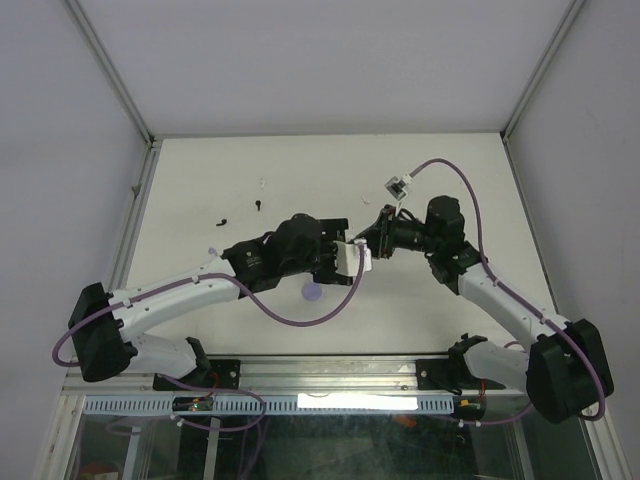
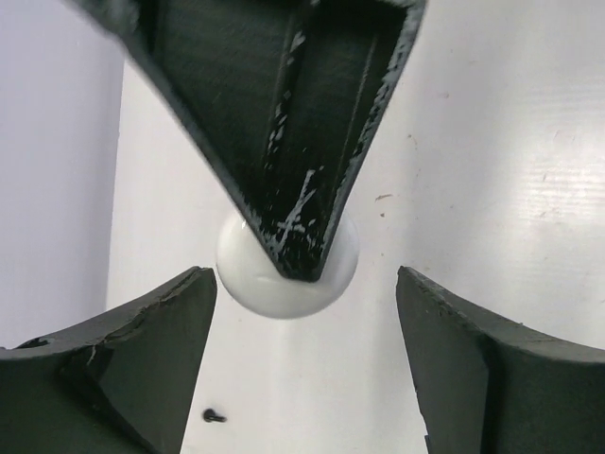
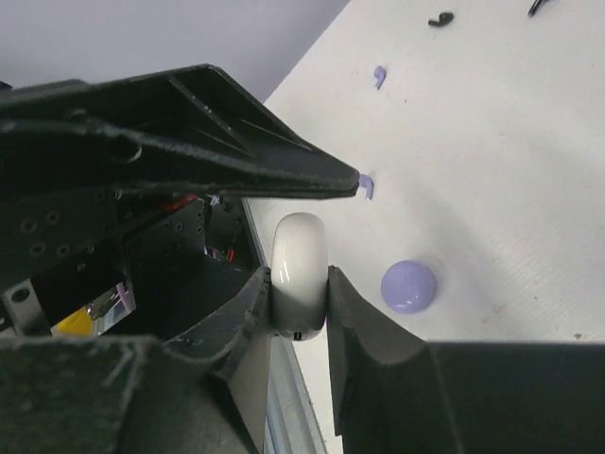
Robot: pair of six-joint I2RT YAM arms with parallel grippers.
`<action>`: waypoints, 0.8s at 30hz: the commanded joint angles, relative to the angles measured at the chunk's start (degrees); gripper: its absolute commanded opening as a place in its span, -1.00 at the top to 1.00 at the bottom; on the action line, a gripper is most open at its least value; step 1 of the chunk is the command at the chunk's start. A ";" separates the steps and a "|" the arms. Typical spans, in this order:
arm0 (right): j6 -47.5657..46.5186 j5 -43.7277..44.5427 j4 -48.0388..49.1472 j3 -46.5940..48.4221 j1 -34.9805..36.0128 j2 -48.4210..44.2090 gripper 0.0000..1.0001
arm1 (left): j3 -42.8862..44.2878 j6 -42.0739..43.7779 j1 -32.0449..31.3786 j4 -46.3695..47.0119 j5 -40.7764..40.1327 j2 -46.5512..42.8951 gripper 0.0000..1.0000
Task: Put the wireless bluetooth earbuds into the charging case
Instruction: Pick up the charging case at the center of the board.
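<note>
A white charging case [image 3: 300, 241] is being gripped on edge by the right gripper [image 3: 298, 279], with its jaws pressed against the two flat faces. This clamp is being shown plainly only by the right wrist view. In the left wrist view the same case is being seen face-on as a round disc, partly covered by one dark finger of the right gripper reaching in from above. There the left gripper [image 2: 304, 284] is being held wide open, its fingers [image 2: 142, 359] standing clear of the case on either side and holding nothing.

From above, the two grippers are being shown tip to tip over the middle of the table [image 1: 450, 170], but the case between them cannot be made out with certainty there.

The earbuds are being left loose on the table. A lavender earbud [image 3: 379, 76] and a second lavender earbud [image 3: 367, 186] are being shown by the right wrist view, along with a lavender charging case [image 3: 408, 286] lying on the table near them. Black earbuds [image 1: 258, 205] are lying well apart from the grippers, toward the far left.
</note>
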 commanded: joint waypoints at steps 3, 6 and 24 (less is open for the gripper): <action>3.52 3.94 14.75 -4.34 0.30 -5.46 0.85 | -6.89 -14.25 0.21 14.32 -2.03 -8.13 -0.58; 4.47 6.57 18.09 -6.55 0.28 -7.26 0.85 | -12.75 -22.82 3.20 25.17 0.98 -12.51 -0.58; 10.59 12.26 44.33 -17.94 0.42 -10.96 0.87 | -32.50 -72.74 16.18 78.67 21.12 -11.41 -0.51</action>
